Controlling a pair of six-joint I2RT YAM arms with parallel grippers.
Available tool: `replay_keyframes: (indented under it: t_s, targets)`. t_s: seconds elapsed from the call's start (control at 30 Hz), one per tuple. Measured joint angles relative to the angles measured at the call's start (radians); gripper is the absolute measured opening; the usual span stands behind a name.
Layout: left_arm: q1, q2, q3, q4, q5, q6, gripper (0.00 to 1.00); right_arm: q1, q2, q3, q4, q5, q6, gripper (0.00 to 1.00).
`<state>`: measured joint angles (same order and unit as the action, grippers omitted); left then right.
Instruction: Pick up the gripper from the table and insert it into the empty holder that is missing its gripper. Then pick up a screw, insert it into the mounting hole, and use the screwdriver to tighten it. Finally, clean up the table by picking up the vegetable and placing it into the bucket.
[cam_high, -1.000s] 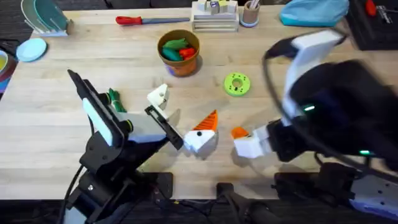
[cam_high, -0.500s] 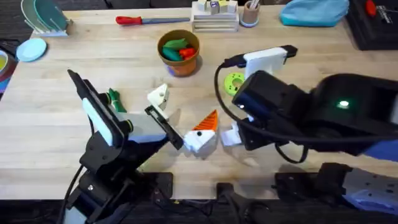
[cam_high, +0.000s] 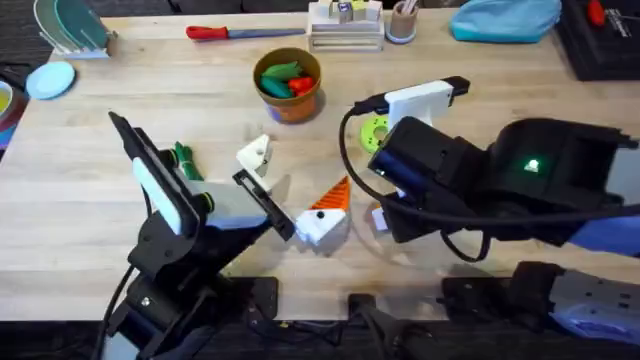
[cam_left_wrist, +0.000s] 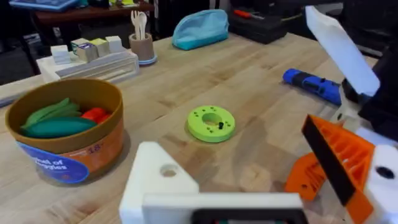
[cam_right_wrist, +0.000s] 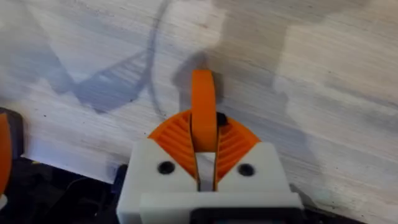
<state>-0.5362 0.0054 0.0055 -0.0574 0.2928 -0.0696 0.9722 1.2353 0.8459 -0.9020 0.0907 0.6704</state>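
Swung in over the surface (cam_high: 90, 200) from the lower right, the right gripper (cam_right_wrist: 204, 163) is seen with jaws clamped on the gripper (cam_right_wrist: 203, 115), while the holder (cam_high: 255, 153) is left bare, the left jaws parted, and screw and vegetable (cam_high: 183, 160) untouched.

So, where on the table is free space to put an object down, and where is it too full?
Free: the bare wood between the plate rack and the bucket, below the red-handled tool. Crowded: the middle, where the left gripper, the green disc and the right arm meet.
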Motion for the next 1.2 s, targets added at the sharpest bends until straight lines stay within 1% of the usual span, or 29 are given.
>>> replay_keyframes:
  t_s: [0.17,0.33,0.43,0.53,0.63,0.7,0.73,0.8,0.9,0.97,1.03,1.2]
  targets:
    - [0.0,0.0,0.0,0.0,0.0,0.0,0.993,0.0,-0.003,0.0,-0.006,0.007,-0.021,0.02]
    - [0.0,0.0,0.0,0.0,0.0,0.0,0.993,-0.006,-0.037,0.014,-0.032,0.006,-0.05,0.014]
    - [0.0,0.0,0.0,0.0,0.0,0.0,0.993,-0.037,-0.07,0.055,-0.053,0.006,-0.076,0.014]
    - [0.0,0.0,0.0,0.0,0.0,0.0,0.993,-0.094,-0.108,0.099,-0.055,0.01,-0.097,0.013]
    - [0.0,0.0,0.0,0.0,0.0,0.0,0.993,-0.182,-0.141,0.129,-0.02,0.017,-0.125,0.012]
    - [0.0,0.0,0.0,0.0,0.0,0.0,0.992,-0.26,-0.153,0.139,0.026,-0.001,-0.172,0.012]
    - [0.0,0.0,0.0,0.0,0.0,0.0,0.993,-0.447,-0.144,0.14,0.14,-0.144,-0.253,0.012]
    - [0.0,0.0,0.0,0.0,0.0,0.0,0.993,-0.541,-0.129,0.14,0.202,-0.254,-0.273,0.012]
    - [0.0,0.0,0.0,0.0,0.0,0.0,0.993,-0.663,-0.081,0.14,0.293,-0.472,-0.288,0.012]
    - [0.0,0.0,0.0,0.0,0.0,0.0,0.993,-0.707,-0.034,0.14,0.332,-0.617,-0.293,0.012]
    - [0.0,0.0,0.0,0.0,0.0,0.0,0.993,-0.719,0.021,0.14,0.356,-0.74,-0.297,0.012]
    - [0.0,0.0,0.0,0.0,0.0,0.0,0.993,-0.687,0.186,0.14,0.444,-1.026,-0.296,0.011]
